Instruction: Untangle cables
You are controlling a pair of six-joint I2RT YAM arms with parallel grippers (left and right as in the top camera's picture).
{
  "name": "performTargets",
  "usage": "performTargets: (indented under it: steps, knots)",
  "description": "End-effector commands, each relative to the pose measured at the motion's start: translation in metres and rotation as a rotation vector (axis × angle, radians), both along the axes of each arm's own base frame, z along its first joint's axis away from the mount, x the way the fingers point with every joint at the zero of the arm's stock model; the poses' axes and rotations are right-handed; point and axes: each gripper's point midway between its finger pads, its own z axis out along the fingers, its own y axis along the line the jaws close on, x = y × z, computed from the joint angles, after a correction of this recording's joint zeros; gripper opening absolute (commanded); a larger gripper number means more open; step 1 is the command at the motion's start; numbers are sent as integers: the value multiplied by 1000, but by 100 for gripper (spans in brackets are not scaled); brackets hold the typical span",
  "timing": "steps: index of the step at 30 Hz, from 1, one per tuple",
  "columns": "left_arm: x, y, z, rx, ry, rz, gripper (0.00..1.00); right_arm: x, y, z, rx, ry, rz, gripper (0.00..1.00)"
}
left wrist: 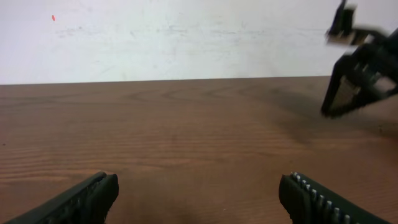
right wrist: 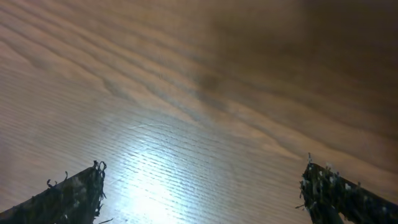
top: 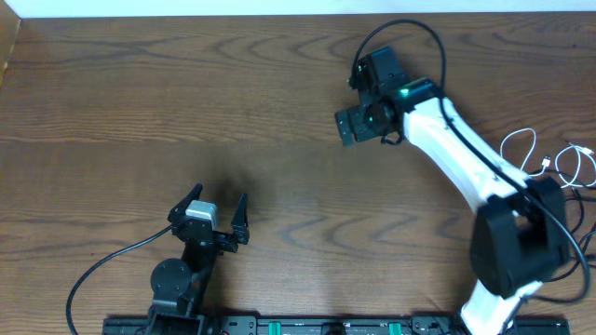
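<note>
The cables lie at the table's far right edge: white cable [top: 534, 147] loops beside the right arm's base, with black cables next to it, partly hidden by the arm. My left gripper [top: 218, 210] is raised at the front left, open and holding nothing; in its wrist view the fingers [left wrist: 93, 196] stand wide over bare wood. My right gripper [top: 371, 88] reaches over the far middle of the table, far from the cables, also open. Its frayed fingertips [right wrist: 78, 190] frame only bare tabletop.
The wooden table [top: 186, 102] spreads wide to the left and middle. A white wall [left wrist: 186, 37] backs the far edge. The right arm's white link [top: 456, 149] crosses the right side, and a thick black robot wire [top: 102, 270] curls at the front left.
</note>
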Motion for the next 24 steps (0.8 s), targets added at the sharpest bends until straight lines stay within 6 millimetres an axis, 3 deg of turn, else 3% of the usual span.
performTargets:
  steps: [1, 7, 13, 17, 24]
  knots:
    - [-2, -4, -15, 19, 42, -22, 87, 4, -7, 46, -13, -123, -18, 99]
    - [-2, -4, -15, 19, 42, -22, 87, -2, -17, 91, 19, -225, -39, 99]
    - [-2, -4, -15, 19, 41, -22, 87, -22, -40, 115, 66, -294, -171, 99]
    - [-2, -4, -15, 19, 42, -22, 87, -43, -51, 107, 84, -333, -180, 99]
    - [-2, -4, -15, 19, 42, -22, 87, -79, -67, 64, 165, -478, -185, 99]
